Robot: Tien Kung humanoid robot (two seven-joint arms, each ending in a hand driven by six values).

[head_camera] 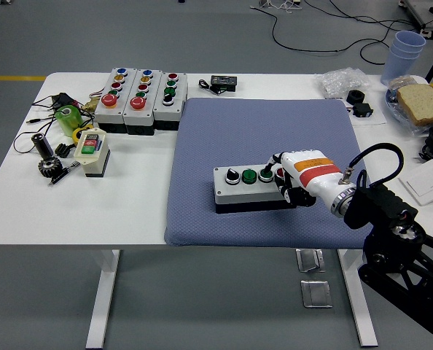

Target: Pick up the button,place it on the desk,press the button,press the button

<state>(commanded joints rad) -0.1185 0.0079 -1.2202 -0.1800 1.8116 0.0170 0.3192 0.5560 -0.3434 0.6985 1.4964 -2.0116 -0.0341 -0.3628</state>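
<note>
Flat, button box (pixel 249 187) lies left-right, buttons up.

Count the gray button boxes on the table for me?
4: three button boxes side by side at the far left, one on the blue mat under the right hand.

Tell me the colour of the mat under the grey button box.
Blue-grey textured mat, clearest in the head view.

I see grey floor (pixel 71 36) all round, yellow line (pixel 12 78) at 9 o'clock, black cables (pixel 304 29) trailing at 12 to 1 o'clock. White table (pixel 78 211) on white legs (pixel 103 299). Metal plates (pixel 313 277) on floor at 5 o'clock. Light even, soft.
</note>
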